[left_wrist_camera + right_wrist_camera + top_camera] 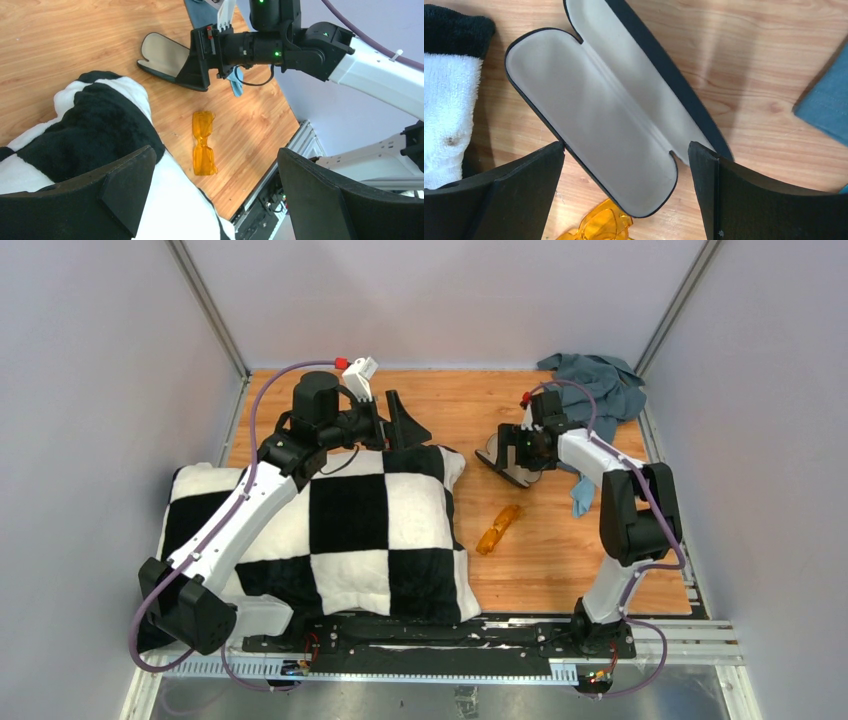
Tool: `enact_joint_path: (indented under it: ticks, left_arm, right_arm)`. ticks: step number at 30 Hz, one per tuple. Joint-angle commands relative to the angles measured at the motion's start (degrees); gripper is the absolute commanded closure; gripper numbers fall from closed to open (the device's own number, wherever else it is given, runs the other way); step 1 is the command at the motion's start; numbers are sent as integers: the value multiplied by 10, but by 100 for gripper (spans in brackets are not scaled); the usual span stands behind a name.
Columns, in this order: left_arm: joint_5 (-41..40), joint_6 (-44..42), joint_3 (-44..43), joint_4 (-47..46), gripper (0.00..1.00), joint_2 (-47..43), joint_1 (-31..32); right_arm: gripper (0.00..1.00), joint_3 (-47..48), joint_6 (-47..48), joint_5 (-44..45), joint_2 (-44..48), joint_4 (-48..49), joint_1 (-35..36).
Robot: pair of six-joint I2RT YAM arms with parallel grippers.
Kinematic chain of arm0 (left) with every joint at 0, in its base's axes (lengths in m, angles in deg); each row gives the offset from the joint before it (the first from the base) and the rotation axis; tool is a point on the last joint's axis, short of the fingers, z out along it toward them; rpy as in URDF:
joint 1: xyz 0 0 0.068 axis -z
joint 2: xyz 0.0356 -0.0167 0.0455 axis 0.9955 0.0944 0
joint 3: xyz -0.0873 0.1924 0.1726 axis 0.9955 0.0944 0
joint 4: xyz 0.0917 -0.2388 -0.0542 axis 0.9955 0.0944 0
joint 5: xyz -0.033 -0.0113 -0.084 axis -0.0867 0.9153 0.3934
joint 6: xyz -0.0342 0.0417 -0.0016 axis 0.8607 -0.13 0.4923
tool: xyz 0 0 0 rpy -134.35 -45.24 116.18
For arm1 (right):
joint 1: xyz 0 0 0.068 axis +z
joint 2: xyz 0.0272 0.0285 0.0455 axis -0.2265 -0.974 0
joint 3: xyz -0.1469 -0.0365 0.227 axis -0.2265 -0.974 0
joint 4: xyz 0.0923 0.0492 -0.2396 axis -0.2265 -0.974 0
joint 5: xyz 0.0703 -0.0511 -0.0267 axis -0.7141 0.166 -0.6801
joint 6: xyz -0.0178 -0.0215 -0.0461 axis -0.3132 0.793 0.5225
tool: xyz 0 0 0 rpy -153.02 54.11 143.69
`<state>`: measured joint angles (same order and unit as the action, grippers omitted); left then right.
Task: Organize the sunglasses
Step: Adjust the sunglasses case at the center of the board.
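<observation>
The amber-orange sunglasses (498,528) lie folded on the wooden table, between the pillow and my right arm. They also show in the left wrist view (204,142) and at the bottom edge of the right wrist view (604,226). The black case (503,462) lies open, beige lining up, just beyond them (599,110) (162,54). My right gripper (522,443) (626,150) is open, its fingers either side of the case's near end and holding nothing. My left gripper (402,423) (214,165) is open and empty above the pillow's far right corner.
A large black-and-white checkered pillow (330,530) covers the left half of the table. A crumpled grey-blue cloth (600,380) lies at the back right corner. A small light-blue cloth (582,495) lies under my right arm. The metal rail (420,640) runs along the near edge.
</observation>
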<state>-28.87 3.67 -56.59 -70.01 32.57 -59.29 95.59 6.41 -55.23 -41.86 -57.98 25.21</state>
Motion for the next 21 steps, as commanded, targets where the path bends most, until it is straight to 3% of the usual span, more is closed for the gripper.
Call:
enact_joint_path:
  ticks: [1,10,21]
  left_arm:
    - [9,-1,8,-5,0,-13,0]
    - [15,4,10,-11,0,-7,1]
    - [25,8,23,-29,0,8,5]
  right_arm:
    - [0,34,42,46,-23,-37,-5]
    - [0,67,55,35,-29,-55,-5]
    - [0,-28,15,73,159,-58,-5]
